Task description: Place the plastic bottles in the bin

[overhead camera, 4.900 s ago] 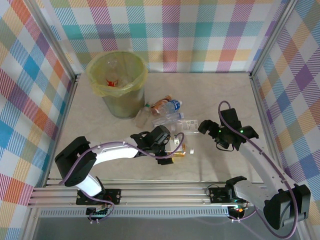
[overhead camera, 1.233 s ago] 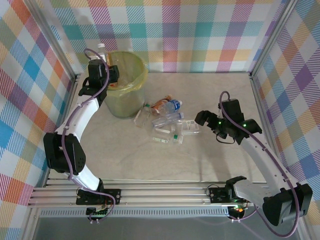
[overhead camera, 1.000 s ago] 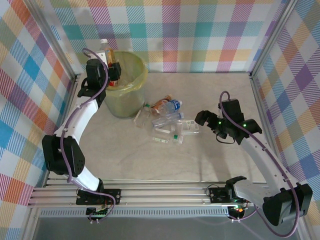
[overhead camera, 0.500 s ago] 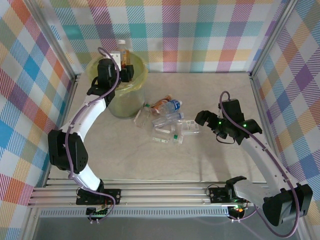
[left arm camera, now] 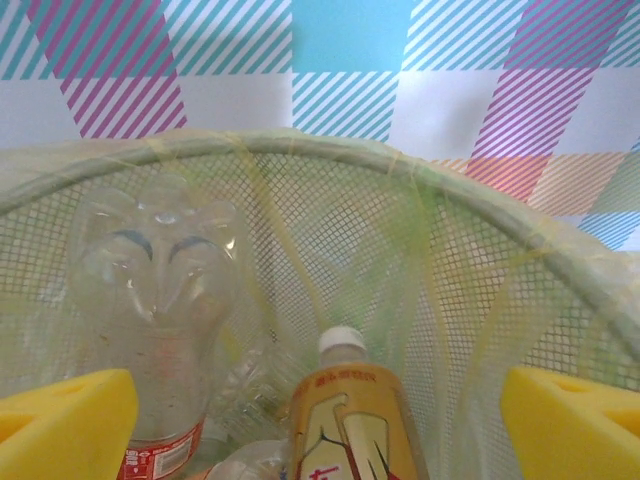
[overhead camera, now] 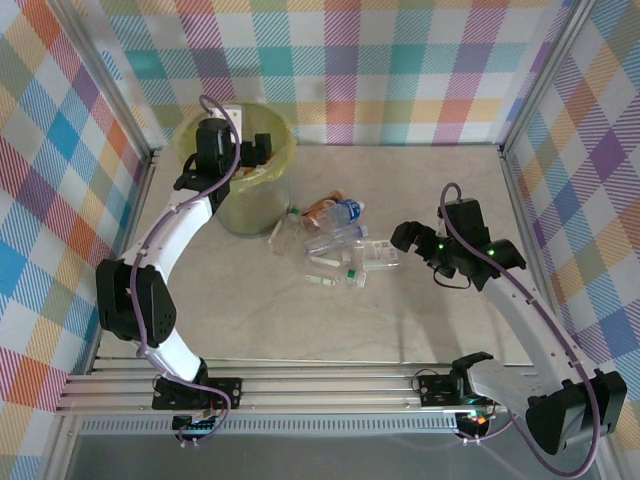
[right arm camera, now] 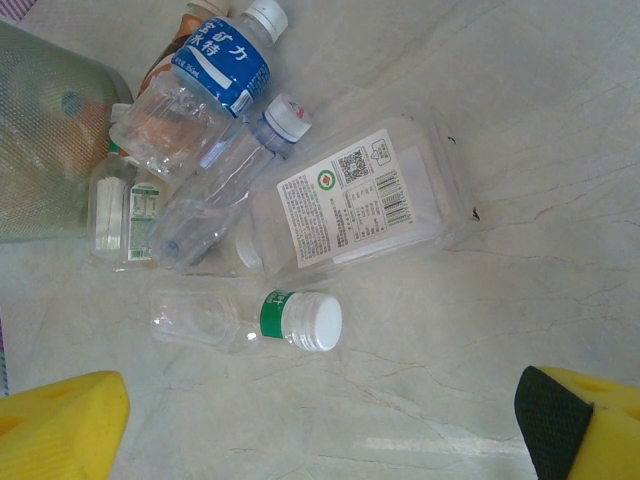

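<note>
Nearest, toward four o'clock on the table (overhead camera: 250,300): right gripper (overhead camera: 403,238), jaws spread wide, yellow pads (right arm camera: 60,425) far apart. Holds nothing; hovers at three o'clock of the pile, above bare marble.

Next out, around mid-table: the plastic bottles (overhead camera: 335,240) not yet binned. Looks like roughly half a dozen, though hard to count where overlapping. Closest to the wrist, a small clear bottle (right arm camera: 250,320) with green collar and white cap, lying apart from the rest. Beyond it, a flat bottle (right arm camera: 350,200) with a white printed label. At eleven o'clock of that, a blue-label bottle (right arm camera: 205,85), plus a few crushed clear ones alongside.

Farthest, at eleven o'clock: the bin (overhead camera: 262,200), with left gripper (overhead camera: 248,143) over its mouth, jaws parted wide. Grips nothing: orange-label bottle (left arm camera: 345,420) loose between the pads, touching neither, inside the mesh wall. Beside it at nine o'clock, a clear red-label bottle (left arm camera: 160,300).

Judged partly done: a few inside, the mid-table heap left to carry over.
</note>
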{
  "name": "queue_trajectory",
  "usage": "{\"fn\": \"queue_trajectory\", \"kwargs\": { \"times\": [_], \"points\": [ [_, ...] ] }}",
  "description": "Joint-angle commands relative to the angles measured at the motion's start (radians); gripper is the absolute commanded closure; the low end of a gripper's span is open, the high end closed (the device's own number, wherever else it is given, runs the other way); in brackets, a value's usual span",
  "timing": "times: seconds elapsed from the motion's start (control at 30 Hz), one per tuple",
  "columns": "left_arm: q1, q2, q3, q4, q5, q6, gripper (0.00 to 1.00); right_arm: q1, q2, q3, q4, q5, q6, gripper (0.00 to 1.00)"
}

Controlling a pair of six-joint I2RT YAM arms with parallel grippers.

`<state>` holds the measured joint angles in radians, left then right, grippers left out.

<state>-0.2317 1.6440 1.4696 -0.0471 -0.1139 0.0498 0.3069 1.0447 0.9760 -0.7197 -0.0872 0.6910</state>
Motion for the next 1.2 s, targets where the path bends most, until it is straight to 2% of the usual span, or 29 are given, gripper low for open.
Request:
{"fn": "queue_trajectory", "kwargs": {
  "times": [0.0,0.13,0.33,0.47,0.67,0.83,1.0,1.17],
  "points": [
    [-0.003,-0.078,0.043,-0.007,-0.001,0.011,0.07,-0.005,-0.002,0.024,-0.014,0.010,-0.022,0.00],
    [-0.010,-0.125,0.049,-0.044,0.020,-0.005,0.06,-0.004,-0.002,0.028,-0.023,0.007,-0.024,0.00],
    [-0.050,-0.212,0.111,-0.217,0.063,-0.045,0.06,-0.004,0.003,0.032,-0.048,0.020,-0.025,0.00],
    [-0.136,-0.291,0.086,-0.335,0.095,-0.029,0.06,-0.003,0.008,0.033,-0.069,0.031,-0.022,0.00],
    [-0.325,-0.400,-0.117,-0.315,0.161,0.106,0.06,-0.004,0.033,0.043,-0.107,0.036,-0.030,0.00],
    [-0.418,-0.361,-0.198,-0.382,0.109,0.058,0.03,-0.004,0.036,0.029,-0.124,0.048,-0.013,0.00],
    [-0.522,-0.331,-0.308,-0.369,0.131,0.277,0.01,-0.004,0.043,0.015,-0.121,0.043,-0.014,0.00],
    [-0.523,-0.277,-0.395,-0.310,0.234,0.521,0.00,-0.004,0.052,0.004,-0.110,0.026,-0.005,0.00]
  ]
}}
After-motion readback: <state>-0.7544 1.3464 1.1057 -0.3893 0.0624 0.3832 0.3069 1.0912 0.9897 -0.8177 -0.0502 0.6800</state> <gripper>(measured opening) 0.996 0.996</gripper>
